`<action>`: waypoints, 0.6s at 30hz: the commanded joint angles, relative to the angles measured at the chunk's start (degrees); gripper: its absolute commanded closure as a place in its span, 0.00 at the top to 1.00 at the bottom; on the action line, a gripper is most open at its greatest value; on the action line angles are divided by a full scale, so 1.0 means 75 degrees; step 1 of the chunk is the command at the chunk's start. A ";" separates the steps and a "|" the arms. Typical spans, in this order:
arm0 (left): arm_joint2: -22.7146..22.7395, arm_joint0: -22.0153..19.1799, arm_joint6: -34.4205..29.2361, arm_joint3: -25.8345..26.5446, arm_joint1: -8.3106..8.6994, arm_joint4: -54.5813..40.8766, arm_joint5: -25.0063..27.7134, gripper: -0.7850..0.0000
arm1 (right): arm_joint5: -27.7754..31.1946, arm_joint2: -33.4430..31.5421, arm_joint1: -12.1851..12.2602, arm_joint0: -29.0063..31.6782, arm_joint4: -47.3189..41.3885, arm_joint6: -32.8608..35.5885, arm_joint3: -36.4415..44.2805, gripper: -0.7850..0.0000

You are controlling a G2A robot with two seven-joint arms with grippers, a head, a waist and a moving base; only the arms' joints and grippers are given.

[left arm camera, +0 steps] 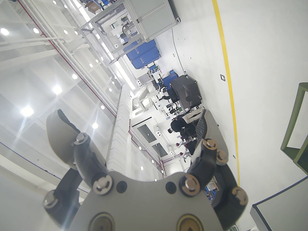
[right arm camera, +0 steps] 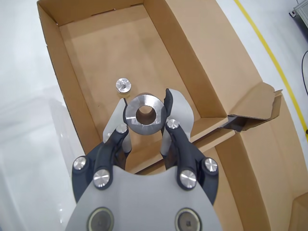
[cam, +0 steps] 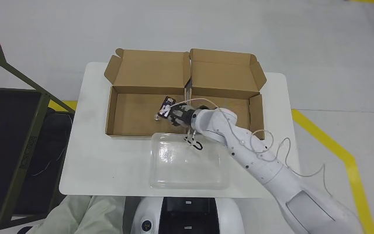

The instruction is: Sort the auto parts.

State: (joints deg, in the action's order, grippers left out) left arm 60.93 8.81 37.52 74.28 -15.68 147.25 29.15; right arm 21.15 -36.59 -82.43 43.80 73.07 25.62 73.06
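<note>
Closest in the right wrist view, the right gripper (right arm camera: 146, 102) pinches a thick metal ring (right arm camera: 145, 115) between its two fingers, with the ring's hole facing the camera. The ring hangs over the floor of an open cardboard box (right arm camera: 79, 49), near one end wall. A small hex bolt (right arm camera: 123, 85) rests on the box floor just beyond the ring, apart from it. A second cardboard box (right arm camera: 252, 157) adjoins the first at that end.

Seen from the left wrist, the left gripper (left arm camera: 131, 121) points level along the hall. Its fingers are spread wide with nothing between them.

From above, the right arm reaches across a clear plastic tray (cam: 175, 172) that lies at the near edge of the white table (cam: 87, 152). Its gripper is over the box on the robot's left, at the end next to the other box. Both boxes sit side by side on the far half of the table, lids folded open away from the robot.
</note>
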 commanded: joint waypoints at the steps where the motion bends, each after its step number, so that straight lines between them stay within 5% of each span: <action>1: 0.0000 0.0000 0.0000 0.0000 0.0000 0.0000 0.0000 1.00 | -0.0067 0.0097 -0.0075 -0.0091 0.0012 0.0117 -0.0134 0.00; 18: 0.0000 0.0000 0.0000 0.0000 0.0000 0.0000 0.0000 1.00 | -0.0036 0.0563 -0.0635 -0.0638 -0.0179 0.0570 -0.1341 0.00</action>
State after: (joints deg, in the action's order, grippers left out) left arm 60.93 8.81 37.52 74.28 -15.68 147.25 29.15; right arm 20.76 -32.48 -87.03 39.16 71.78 29.70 63.38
